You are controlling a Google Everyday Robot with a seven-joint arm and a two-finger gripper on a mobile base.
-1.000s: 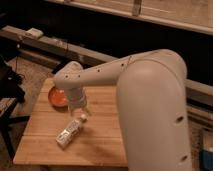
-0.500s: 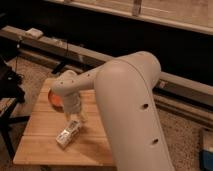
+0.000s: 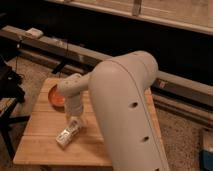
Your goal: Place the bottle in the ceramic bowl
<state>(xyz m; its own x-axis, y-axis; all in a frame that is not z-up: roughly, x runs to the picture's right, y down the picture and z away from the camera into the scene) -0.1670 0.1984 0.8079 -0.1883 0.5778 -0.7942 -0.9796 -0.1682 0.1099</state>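
Observation:
The bottle (image 3: 68, 132) lies on its side on the wooden table (image 3: 37, 140), clear plastic with a whitish label. The orange-red ceramic bowl (image 3: 55, 95) stands near the table's far left corner, partly hidden by my arm. My gripper (image 3: 75, 120) hangs down from the wrist, right over the upper end of the bottle, between the bottle and the bowl. My large white arm (image 3: 125, 110) covers the right half of the table.
A long grey ledge (image 3: 60, 47) runs behind the table with a small white box (image 3: 34, 33) on it. Dark equipment (image 3: 9, 82) stands left of the table. A speckled floor (image 3: 185, 135) lies to the right.
My arm has swung left and lower, bringing the gripper down to the bottle's upper end. The bottle and the bowl have not moved.

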